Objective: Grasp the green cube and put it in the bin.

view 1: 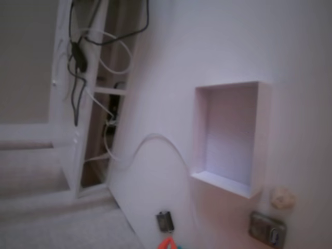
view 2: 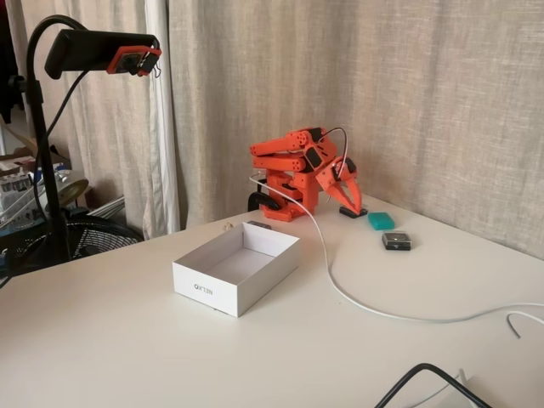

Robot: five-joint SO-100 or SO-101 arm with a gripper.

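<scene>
Since the green cube lies on the white surface and the bin shows only its bare pale bottom, we judge that the task is at its very beginning — nothing is grasped and nothing is delivered. In the side fixed view the cube rests to the right of the orange arm, near a small dark grey box but apart from it. The bin stands in front of the arm, toward the camera, well apart from the cube. In the other fixed view the bin is also empty, and we cannot find the cube there; only an orange tip of the robot appears at the lower edge.

The arm is folded low over its base, and the gripper points down toward the surface beside a small dark object. Its fingers seem to stand close together and we see nothing between them, but the view is too small to tell how far they are apart — so we cannot say this with certainty. It does not touch the cube.

What is left, in our judgement, is the whole work: to reach right to the cube, close on it, carry it over the bin and release it.
</scene>
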